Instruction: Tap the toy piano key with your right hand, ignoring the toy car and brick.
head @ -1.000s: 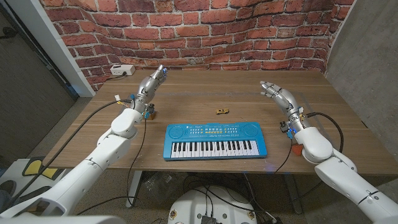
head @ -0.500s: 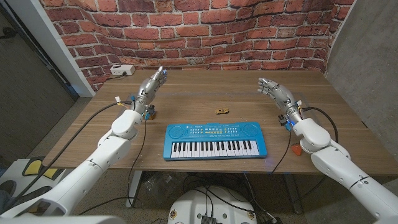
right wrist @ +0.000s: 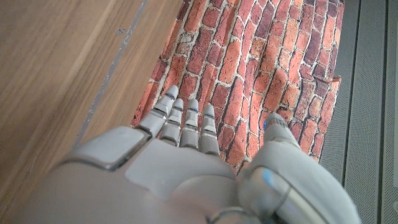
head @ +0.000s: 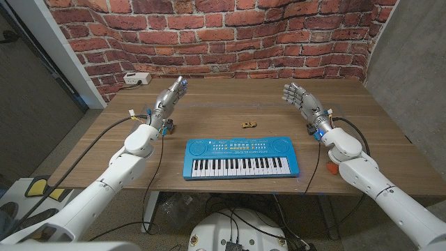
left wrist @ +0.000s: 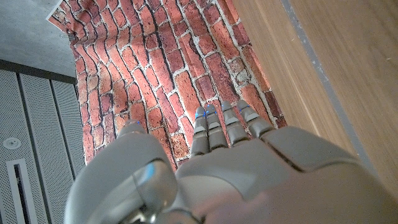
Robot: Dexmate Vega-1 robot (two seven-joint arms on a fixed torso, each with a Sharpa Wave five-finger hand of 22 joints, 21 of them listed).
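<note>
The blue toy piano (head: 239, 157) lies near the front edge of the wooden table (head: 209, 111), its long side running from 9 to 3 o'clock. The right hand (head: 301, 100) is up in the air with fingers spread, holding nothing. The keys are at about 7 o'clock from it, so it must come down and in. The left hand (head: 172, 95) is open too, and about as far off.

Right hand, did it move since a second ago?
Yes. The right hand moved leftward and farther back, judged against the toy piano, which stayed put.
</note>
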